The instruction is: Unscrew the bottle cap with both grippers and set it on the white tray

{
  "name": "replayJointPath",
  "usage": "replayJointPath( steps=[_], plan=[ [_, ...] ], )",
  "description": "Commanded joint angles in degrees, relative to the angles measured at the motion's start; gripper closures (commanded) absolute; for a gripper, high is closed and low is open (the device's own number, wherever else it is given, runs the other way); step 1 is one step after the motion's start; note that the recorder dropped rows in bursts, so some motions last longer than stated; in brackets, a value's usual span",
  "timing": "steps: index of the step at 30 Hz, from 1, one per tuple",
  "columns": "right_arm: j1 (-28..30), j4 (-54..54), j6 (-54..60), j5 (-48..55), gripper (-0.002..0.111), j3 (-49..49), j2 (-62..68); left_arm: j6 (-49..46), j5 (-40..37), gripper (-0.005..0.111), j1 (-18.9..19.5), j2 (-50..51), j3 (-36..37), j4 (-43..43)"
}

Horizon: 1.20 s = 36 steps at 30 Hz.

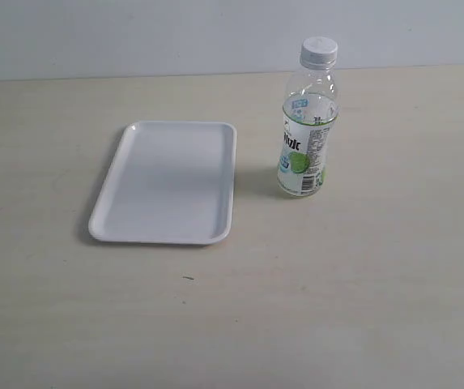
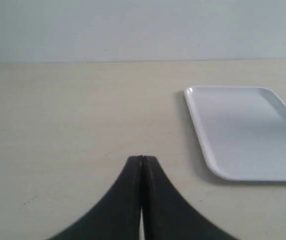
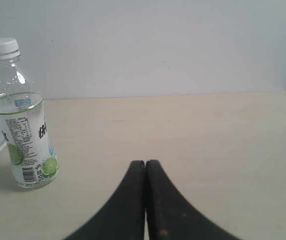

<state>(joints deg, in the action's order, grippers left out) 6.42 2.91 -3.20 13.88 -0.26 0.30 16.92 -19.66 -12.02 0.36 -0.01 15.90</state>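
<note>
The clear bottle [image 1: 305, 138] with its white-and-green lime label stands upright on the table, just right of the white tray [image 1: 167, 180]. Its white ribbed cap [image 1: 319, 51] sits on the neck. Neither arm shows in the exterior view. In the left wrist view my left gripper [image 2: 142, 159] is shut with nothing in it, over bare table, and the tray [image 2: 242, 130] lies off to one side. In the right wrist view my right gripper [image 3: 145, 163] is shut and empty; the bottle [image 3: 23, 125] and its cap [image 3: 1, 48] stand apart from it.
The table [image 1: 361, 275] is a pale wood-grain surface that meets a plain light wall [image 1: 134, 32] at the back. A tiny dark speck [image 1: 188, 278] lies in front of the tray. The tray holds nothing.
</note>
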Motion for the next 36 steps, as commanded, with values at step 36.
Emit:
replayJointPath(
  steps=[36],
  plan=[
    [0.2,0.0,0.1,-0.2,0.108,0.3,-0.3,9.7,89.6,0.107,-0.2,97.6,-35.2,35.0]
  ],
)
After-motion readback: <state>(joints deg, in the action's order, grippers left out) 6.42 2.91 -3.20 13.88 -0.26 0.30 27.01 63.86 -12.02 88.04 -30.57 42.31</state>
